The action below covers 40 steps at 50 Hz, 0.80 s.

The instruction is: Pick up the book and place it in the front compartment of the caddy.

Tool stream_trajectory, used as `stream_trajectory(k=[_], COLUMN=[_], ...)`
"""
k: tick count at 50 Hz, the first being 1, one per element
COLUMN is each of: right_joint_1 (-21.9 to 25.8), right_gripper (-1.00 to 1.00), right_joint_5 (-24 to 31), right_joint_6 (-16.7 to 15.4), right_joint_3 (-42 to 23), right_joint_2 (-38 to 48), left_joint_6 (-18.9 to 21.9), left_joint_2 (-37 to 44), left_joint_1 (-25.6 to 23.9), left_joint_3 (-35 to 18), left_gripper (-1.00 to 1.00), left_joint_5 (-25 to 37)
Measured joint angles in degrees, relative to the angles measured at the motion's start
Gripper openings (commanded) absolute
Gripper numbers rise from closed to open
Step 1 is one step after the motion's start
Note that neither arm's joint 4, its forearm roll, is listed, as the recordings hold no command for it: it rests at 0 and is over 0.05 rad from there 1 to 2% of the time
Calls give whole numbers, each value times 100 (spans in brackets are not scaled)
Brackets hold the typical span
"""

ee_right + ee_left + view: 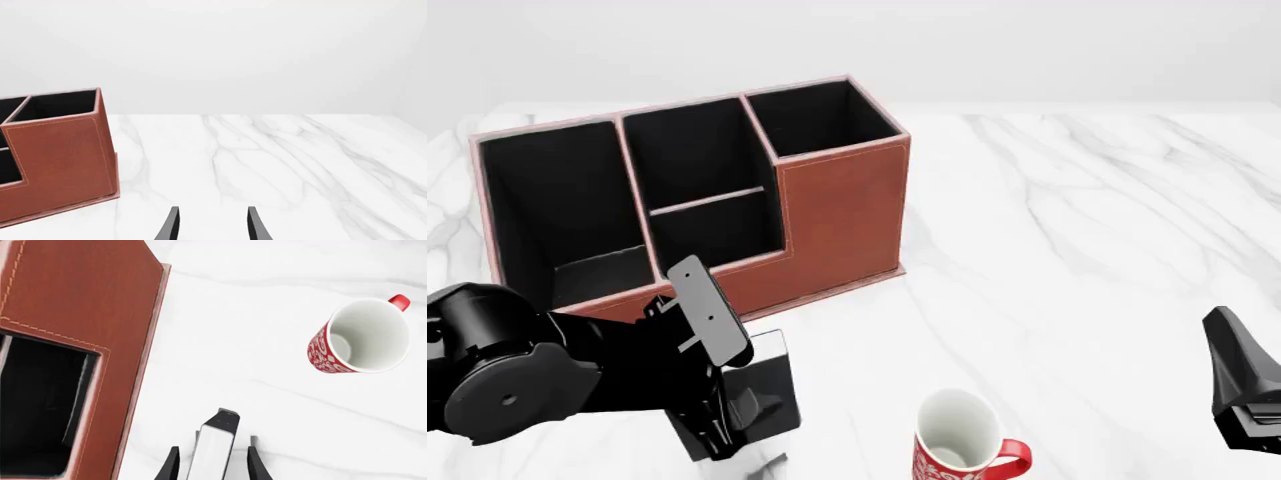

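Note:
The black book, with its white page edge showing, stands on edge between the fingers of my left gripper. The fingers are spread, with a gap on each side of the book. In the front view the book is at the table's near left under my left gripper, just in front of the reddish-brown caddy. The caddy's small front compartment is black-lined and empty. The caddy also shows in the left wrist view and the right wrist view. My right gripper is open and empty over bare table at the near right.
A red-and-white mug stands upright at the near centre, right of the book; it also shows in the left wrist view. The white marble table extends to the right of the caddy.

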Motion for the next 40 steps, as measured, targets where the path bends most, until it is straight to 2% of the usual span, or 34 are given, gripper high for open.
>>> stream_trajectory(k=[1, 2, 8, 22, 40], right_joint_1=[0, 0, 0, 0, 0], right_gripper=[100, 100, 100, 100, 100], right_joint_5=[0, 0, 0, 0, 0], right_joint_6=[0, 0, 0, 0, 0], right_joint_3=[0, 0, 0, 0, 0], right_joint_2=[0, 0, 0, 0, 0], left_joint_6=[-3, 1, 98, 969, 2056], left_joint_2=[16, 37, 156, 55, -242], left_joint_1=[0, 5, 147, 54, 170], left_joint_3=[6, 10, 4, -98, -1058], left_gripper=[100, -100, -100, -100, -100], left_joint_5=[-20, -40, -164, 63, 1073])
